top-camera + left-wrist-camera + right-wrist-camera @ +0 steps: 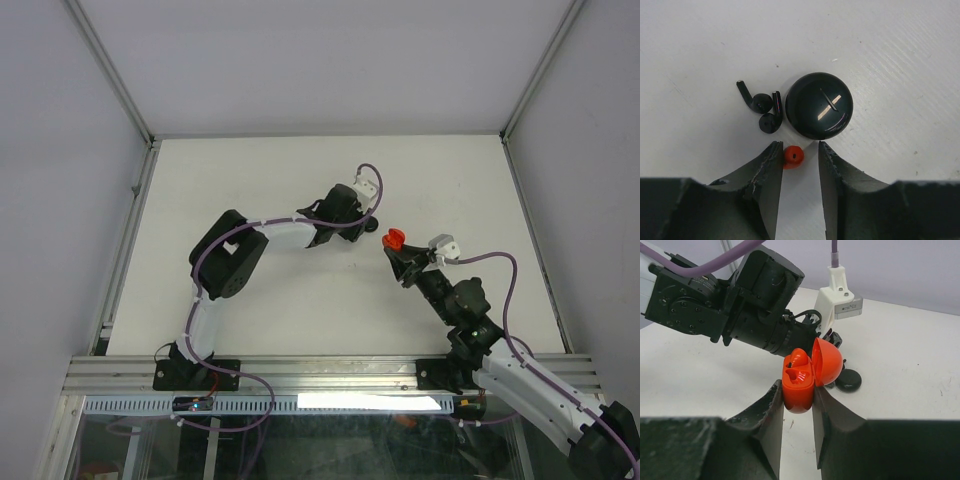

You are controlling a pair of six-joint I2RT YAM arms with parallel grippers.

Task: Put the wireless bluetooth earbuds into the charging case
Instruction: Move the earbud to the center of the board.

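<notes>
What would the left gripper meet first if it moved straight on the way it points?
The small red plastic earbud, lying just between the left gripper's open fingertips. Just beyond sits the glossy black round case; how low the fingers ride is unclear.

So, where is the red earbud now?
In the left wrist view, the red earbud lies between the fingertips of the left gripper, below the round black case.

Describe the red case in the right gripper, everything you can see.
The red case is glossy orange-red plastic, rounded like an egg. Its hinged lid stands open, tipped to the right, baring moulded hollows inside. It sits upright above the table, its lower body pinched between the right gripper's dark fingers. Nothing else touches it.
</notes>
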